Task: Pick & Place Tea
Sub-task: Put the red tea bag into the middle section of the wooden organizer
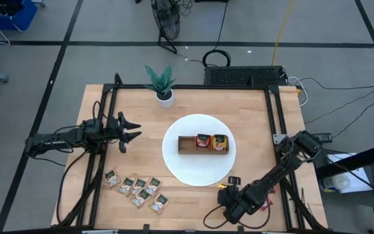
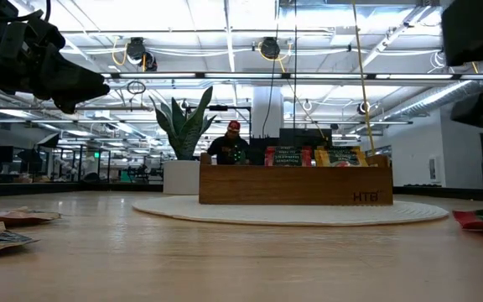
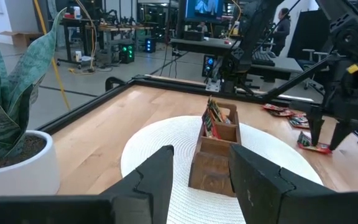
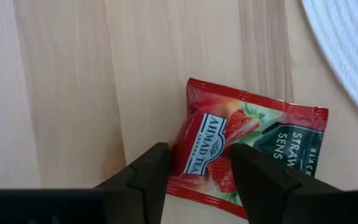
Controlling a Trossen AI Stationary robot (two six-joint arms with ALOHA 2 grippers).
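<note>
High view: wooden tray (image 1: pixel 203 144) on round white mat (image 1: pixel 174 156), mid bench (image 1: pixel 239 104); red and orange-yellow sachets in its centre and right compartments. Beige sachets (image 1: pixel 137 190) loose near front-left. Left hand (image 1: pixel 132 130) hovers left of mat, fingers apart, empty. Right hand (image 1: pixel 228 188) low at mat's front-right edge.

Low view: tray w/ sachets upright; potted plant (image 2: pixel 184 143) behind.

Right wrist view: right hand (image 4: pixel 199 167) open, fingers straddling edge of red strawberry sachet (image 4: pixel 247 149) flat on bench.
</note>
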